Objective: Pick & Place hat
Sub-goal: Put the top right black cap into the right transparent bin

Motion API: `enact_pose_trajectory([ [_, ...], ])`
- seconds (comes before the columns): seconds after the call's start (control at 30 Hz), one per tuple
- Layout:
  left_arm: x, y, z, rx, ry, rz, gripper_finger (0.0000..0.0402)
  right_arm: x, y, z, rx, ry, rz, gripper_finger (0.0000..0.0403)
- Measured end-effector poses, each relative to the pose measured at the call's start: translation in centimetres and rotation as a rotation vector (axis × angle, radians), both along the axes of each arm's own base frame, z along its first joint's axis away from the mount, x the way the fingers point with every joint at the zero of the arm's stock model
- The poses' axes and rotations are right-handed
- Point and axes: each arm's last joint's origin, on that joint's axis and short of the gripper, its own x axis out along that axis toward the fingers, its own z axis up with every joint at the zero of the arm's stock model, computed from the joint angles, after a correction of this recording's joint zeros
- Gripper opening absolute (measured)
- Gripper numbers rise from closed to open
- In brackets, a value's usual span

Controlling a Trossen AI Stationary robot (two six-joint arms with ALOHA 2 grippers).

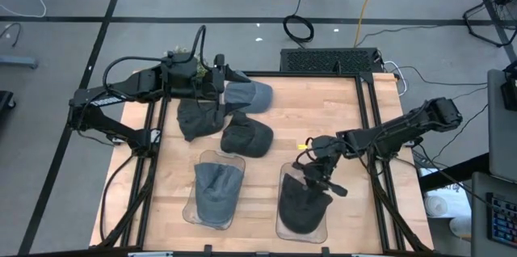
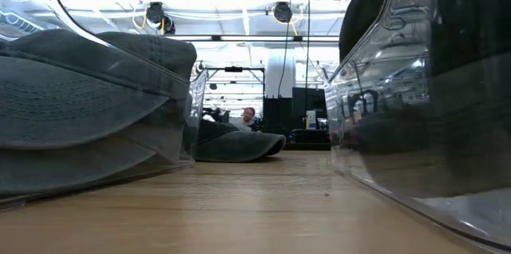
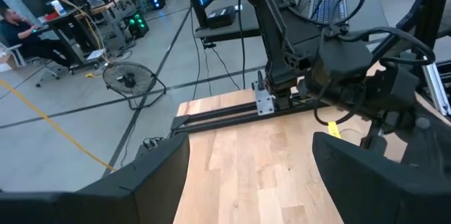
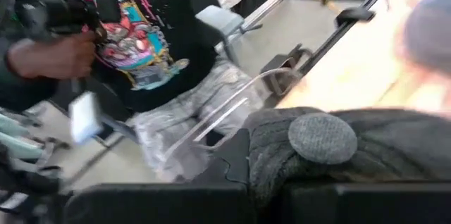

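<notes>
No legible writing on grey cap [image 1: 216, 189]

left hand [image 1: 224, 80] open at table's far edge; right hand [image 1: 317, 178] shut, reaching down.

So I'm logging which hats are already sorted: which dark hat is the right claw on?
The dark cloth cap in the right-hand clear tray, under the shut right claw; the others lie elsewhere.

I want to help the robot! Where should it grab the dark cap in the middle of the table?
Probably pinch the dark cap by its raised crown, from straight above: it sits crown-up, with another cap crowding one side.
</notes>
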Motion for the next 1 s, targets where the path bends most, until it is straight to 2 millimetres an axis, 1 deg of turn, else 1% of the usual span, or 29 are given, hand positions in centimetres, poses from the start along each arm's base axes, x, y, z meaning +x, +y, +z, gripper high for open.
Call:
enact_pose_trajectory([
  [0.13, 0.0, 0.0, 0.0, -0.007, 0.000, 0.002, 0.0306, 0.1, -0.1, -0.1, -0.080, -0.087, -0.025, 0.0000],
  [0.2, 0.0, 0.0, 0.0, -0.012, -0.001, 0.003, 0.0306, 0.1, 0.0, -0.3, -0.083, -0.089, -0.003, 0.0000],
  [0.47, 0.0, 0.0, 0.0, -0.008, 0.000, 0.006, 0.0306, 0.2, 1.2, -1.8, 0.007, 0.113, 0.066, 0.0000],
  [0.7, 0.0, 0.1, 0.0, 0.000, 0.002, 0.026, 0.0306, -0.1, 2.0, -1.6, 0.052, 0.205, 0.051, 0.0000],
  [0.77, 0.0, 0.1, 0.0, -0.001, 0.002, 0.026, 0.0306, -0.1, 2.0, -1.4, 0.056, 0.212, 0.015, 0.0001],
  [0.87, 0.0, 0.1, 0.0, -0.001, 0.002, 0.026, 0.0306, 0.1, 1.9, -1.6, 0.045, 0.243, -0.079, 0.0017],
  [1.0, 0.0, 0.1, 0.0, -0.001, 0.002, 0.027, 0.0306, 0.2, 1.7, -1.7, 0.053, 0.278, -0.115, 0.0066],
])
